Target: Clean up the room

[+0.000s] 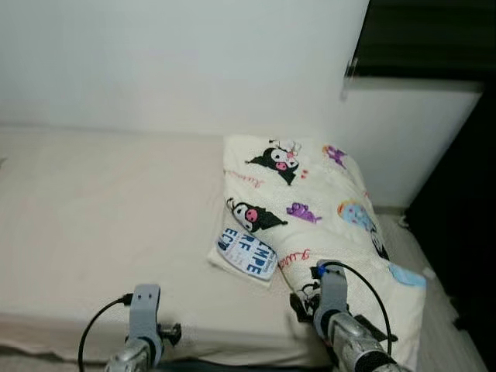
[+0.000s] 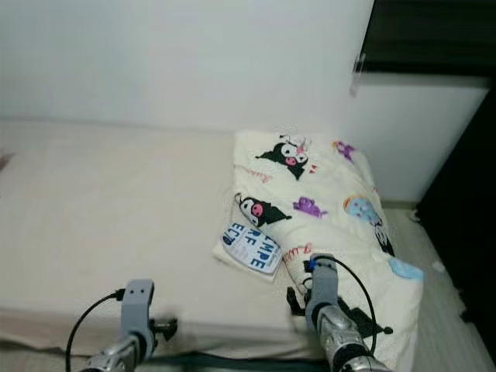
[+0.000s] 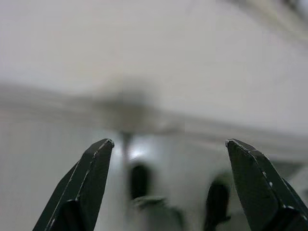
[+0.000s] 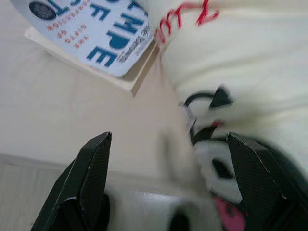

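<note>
A cream blanket (image 1: pixel 325 201) printed with cartoon figures lies crumpled on the right end of a beige bed (image 1: pixel 101 217) and hangs over its front right corner. A flat item with blue letters (image 1: pixel 248 252) lies half under the blanket's left edge. My right arm (image 1: pixel 335 298) reaches up at the bed's front edge beside the hanging blanket. In the right wrist view my right gripper (image 4: pixel 168 139) is open, with the lettered item (image 4: pixel 96 33) and the blanket (image 4: pixel 250 72) just beyond its fingers. My left arm (image 1: pixel 145 310) is at the bed's front edge, and its gripper (image 3: pixel 168 144) is open on a blurred pale scene.
A white wall (image 1: pixel 155 62) runs behind the bed. A white panel (image 1: pixel 411 139) stands at the back right below a dark window covering (image 1: pixel 426 31). A dark surface (image 1: pixel 473 232) borders the narrow strip of pale floor (image 1: pixel 442 310) right of the bed.
</note>
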Robot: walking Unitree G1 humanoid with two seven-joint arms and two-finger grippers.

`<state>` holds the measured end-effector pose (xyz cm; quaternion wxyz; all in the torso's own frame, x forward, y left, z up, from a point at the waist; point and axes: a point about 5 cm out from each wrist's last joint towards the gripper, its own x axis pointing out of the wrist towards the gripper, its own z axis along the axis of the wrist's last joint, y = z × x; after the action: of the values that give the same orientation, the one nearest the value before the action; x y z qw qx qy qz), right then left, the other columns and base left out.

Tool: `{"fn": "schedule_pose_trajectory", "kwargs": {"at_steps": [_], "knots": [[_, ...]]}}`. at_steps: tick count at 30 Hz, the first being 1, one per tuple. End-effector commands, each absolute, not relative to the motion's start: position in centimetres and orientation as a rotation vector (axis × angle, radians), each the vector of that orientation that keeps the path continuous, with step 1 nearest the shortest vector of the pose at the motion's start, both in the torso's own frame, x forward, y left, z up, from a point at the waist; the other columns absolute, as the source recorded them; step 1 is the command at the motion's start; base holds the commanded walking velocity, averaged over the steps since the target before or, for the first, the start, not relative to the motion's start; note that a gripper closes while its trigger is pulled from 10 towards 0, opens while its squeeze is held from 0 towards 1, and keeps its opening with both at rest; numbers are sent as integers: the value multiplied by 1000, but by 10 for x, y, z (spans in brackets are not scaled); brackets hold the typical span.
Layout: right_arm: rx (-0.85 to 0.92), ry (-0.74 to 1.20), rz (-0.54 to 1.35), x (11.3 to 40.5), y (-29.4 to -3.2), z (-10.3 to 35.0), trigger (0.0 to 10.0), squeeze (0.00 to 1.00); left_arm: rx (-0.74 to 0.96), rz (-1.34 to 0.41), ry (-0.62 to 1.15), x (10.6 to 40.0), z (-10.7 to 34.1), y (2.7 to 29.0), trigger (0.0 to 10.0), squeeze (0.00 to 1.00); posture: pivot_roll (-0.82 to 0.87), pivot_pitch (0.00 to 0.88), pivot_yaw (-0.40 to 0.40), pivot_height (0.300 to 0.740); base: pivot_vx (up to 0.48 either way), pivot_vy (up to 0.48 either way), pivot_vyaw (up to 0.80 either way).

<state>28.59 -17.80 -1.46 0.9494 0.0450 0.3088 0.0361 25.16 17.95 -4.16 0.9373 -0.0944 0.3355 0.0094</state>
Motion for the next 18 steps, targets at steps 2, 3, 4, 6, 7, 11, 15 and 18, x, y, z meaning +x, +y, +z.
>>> {"fn": "schedule_pose_trajectory", "kwargs": {"at_steps": [2, 3, 4, 6, 7, 11, 15, 18], "knots": [[86, 607, 48, 288, -186, -12, 10000, 0, -313, -47, 624, 262, -33, 167, 10000, 0, 104, 50, -20, 724, 0, 0, 0], [86, 607, 48, 288, -186, -12, 10000, 0, -313, -47, 624, 262, -33, 167, 10000, 0, 104, 50, -20, 724, 0, 0, 0], [85, 597, 41, 290, -187, -9, 10000, 0, -367, -80, 594, 266, -29, 164, 10000, 0, 103, 49, -22, 724, 0, 0, 0], [89, 559, 25, 297, -191, -2, 10000, 0, -517, -134, 513, 279, -16, 158, 10000, 0, 100, 53, -23, 724, 0, 0, 0], [89, 559, 25, 297, -191, -2, 10000, 0, -517, -134, 513, 279, -16, 158, 10000, 0, 100, 53, -23, 724, 0, 0, 0], [91, 523, 14, 304, -194, 7, 10000, 0, -654, -183, 440, 290, -4, 151, 10000, 0, 96, 57, -22, 724, 0, 0, 0], [98, 509, 18, 307, -195, 10, 10000, 0, -694, -199, 398, 297, 3, 146, 10000, 0, 96, 57, -22, 724, 0, 0, -381], [111, 472, 22, 312, -195, 16, 10000, 0, -681, -150, 345, 305, 11, 146, 10000, 0, 81, 63, -19, 724, 0, 0, -748]]}}
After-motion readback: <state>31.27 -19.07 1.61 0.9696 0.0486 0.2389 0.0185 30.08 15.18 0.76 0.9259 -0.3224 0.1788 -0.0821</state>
